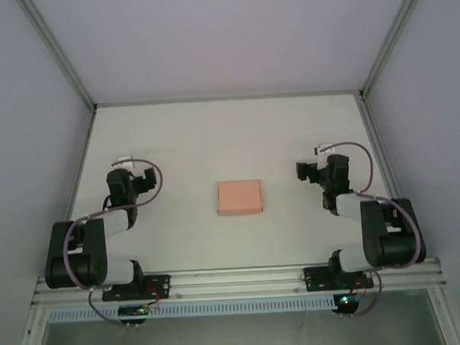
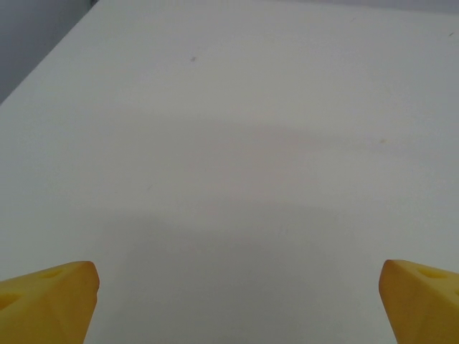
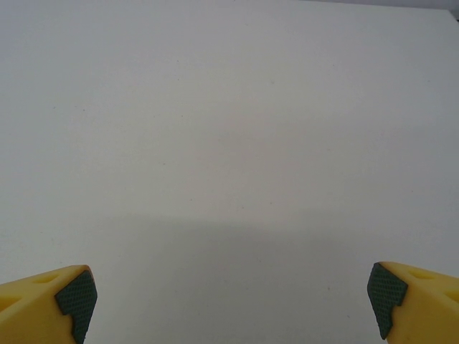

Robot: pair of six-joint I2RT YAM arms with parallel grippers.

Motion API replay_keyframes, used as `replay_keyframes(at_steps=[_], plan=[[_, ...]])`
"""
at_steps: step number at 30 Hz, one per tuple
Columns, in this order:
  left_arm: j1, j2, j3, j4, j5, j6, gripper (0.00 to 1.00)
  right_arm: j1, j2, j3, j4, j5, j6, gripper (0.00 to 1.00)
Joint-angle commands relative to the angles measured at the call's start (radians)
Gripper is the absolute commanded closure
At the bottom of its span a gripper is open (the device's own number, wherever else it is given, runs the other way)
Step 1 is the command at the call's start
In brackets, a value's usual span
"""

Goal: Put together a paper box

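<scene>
box point(image 1: 239, 197): salmon-pink, small rectangle, looks closed up, near side face a shade darker. Lies flat mid-desk point(image 1: 213, 135), roughly square to the near edge, between the two arms and well apart from both.

left arm point(image 1: 88, 251): folded at near-left, wrist to the left of the box. left jaws released, spread wide. In the wrist view the yellow fingertips point(image 2: 50, 304) sit at the two bottom corners, with bare white desk between and beyond them.

right arm point(image 1: 382, 235): mirror pose at near-right, wrist to the right of the box. right jaws released, spread wide. Dark green textured pads point(image 3: 77, 297) on the yellow tips, bare desk between.

Neither set touches the box. Both bases are bolted to the rail point(image 1: 235, 279) at the near edge. Pale walls point(image 1: 209, 36) on the left, right and far sides.
</scene>
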Motion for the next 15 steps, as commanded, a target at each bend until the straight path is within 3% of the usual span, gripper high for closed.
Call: replay_keyframes(at_steps=[1,3,5,6,7,8,11,13,15], plan=[[0.005,0.012,0.013,0.096,0.033,0.048,0.0,-0.027,0.118,-0.059,0.323,-0.044,0.07,0.02],[0.006,0.018,0.0,0.132,0.001,0.061,0.0,-0.073,0.072,-0.008,0.133,-0.094,0.049,0.01],[0.023,0.12,-0.076,0.378,-0.011,0.033,0.01,-0.065,0.105,-0.025,0.215,-0.081,0.103,0.01],[0.028,0.202,-0.106,0.554,-0.03,0.034,0.0,-0.067,0.087,-0.01,0.153,-0.076,0.091,0.01],[0.03,0.197,-0.119,0.537,-0.014,0.036,0.0,-0.067,0.084,-0.009,0.169,-0.04,0.058,0.01],[0.03,0.131,-0.099,0.387,-0.016,0.021,0.01,-0.064,0.094,-0.014,0.189,-0.03,0.081,0.01],[0.033,0.178,-0.103,0.488,-0.032,0.023,0.01,-0.056,0.092,-0.011,0.174,-0.03,0.095,0.01],[0.03,0.153,-0.071,0.377,-0.029,0.019,0.01,-0.055,0.094,-0.014,0.182,-0.032,0.095,0.01],[0.025,0.174,-0.046,0.369,-0.028,0.032,0.01,-0.053,0.093,-0.014,0.182,-0.029,0.096,0.01]])
